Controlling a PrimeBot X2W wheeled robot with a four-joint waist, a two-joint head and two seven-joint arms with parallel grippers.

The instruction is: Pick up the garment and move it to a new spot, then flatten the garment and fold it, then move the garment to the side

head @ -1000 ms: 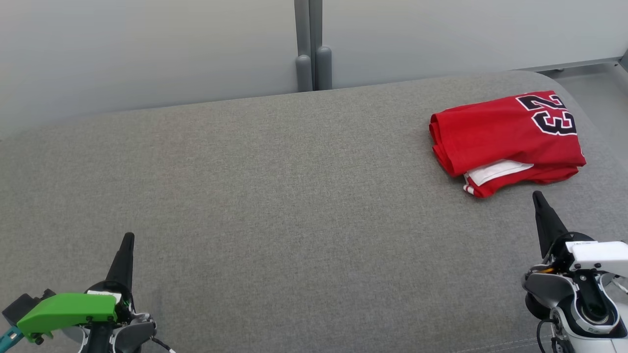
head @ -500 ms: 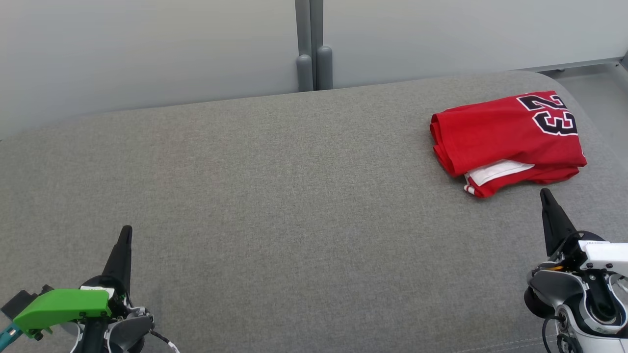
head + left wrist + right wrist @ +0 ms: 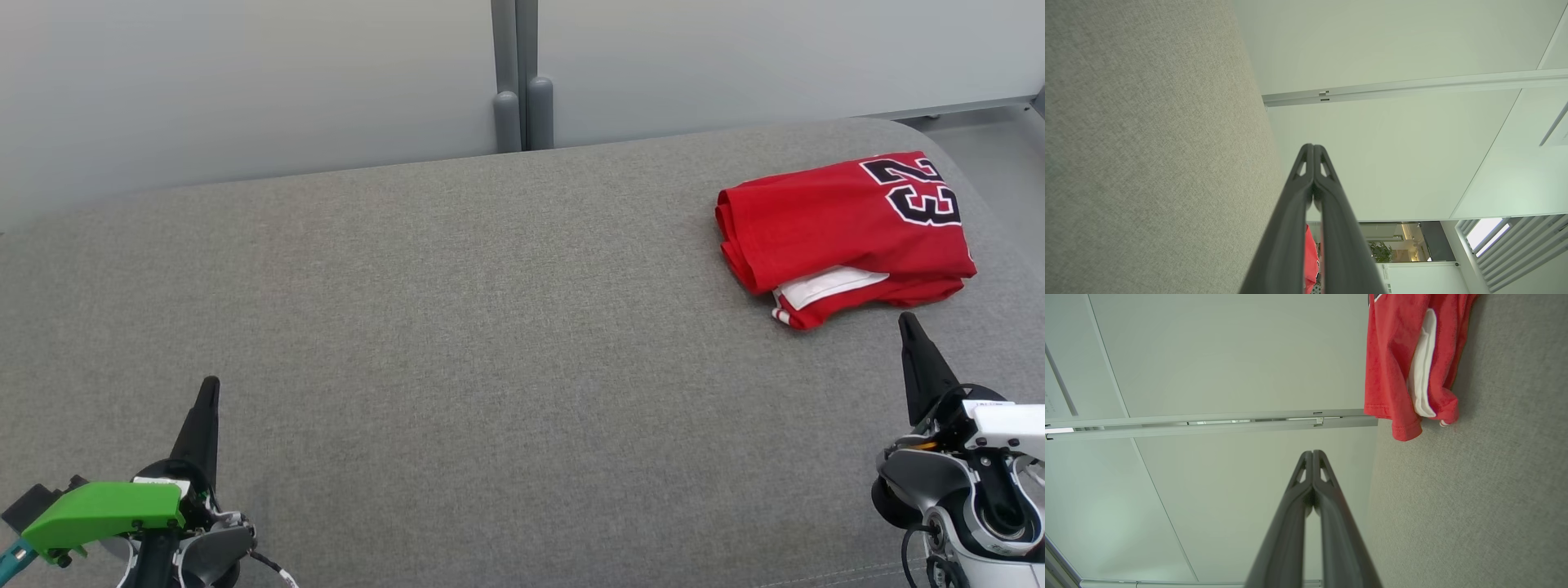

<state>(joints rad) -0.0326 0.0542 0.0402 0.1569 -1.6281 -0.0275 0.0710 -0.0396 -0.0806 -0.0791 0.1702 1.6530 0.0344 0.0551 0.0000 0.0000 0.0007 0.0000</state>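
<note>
1. A red jersey (image 3: 841, 233) lies folded on the grey fabric surface (image 3: 457, 327), at about 2 o'clock in the head view, close to the far right rounded corner.
2. The jersey carries a black number (image 3: 914, 192) with a white outline at its far right corner, and a white layer (image 3: 829, 286) peeks out between the red folds along the near edge.
3. The left tool (image 3: 211, 382) is at about 7 o'clock in the head view, well apart from the jersey, and its tip points toward 12 o'clock.
4. In the left wrist view its two dark fingers (image 3: 1290, 228) are pressed together up to the tips, and nothing is between them.
5. A green cover (image 3: 106, 506) sits on the wrist behind the left tool.
6. The right tool (image 3: 904, 318) is at about 4 o'clock in the head view. Its tip is just beside the near edge of the jersey, but it does not touch the cloth.
7. In the right wrist view the fingers of this tool are also pressed together and hold nothing. There the jersey is at about 1 o'clock from the tip.
8. A white housing (image 3: 1004, 420) sits on the right wrist.
9. Behind the surface, at 12 o'clock, stand pale wall panels (image 3: 245, 82), and two grey posts (image 3: 522, 106) stand between them.
</note>
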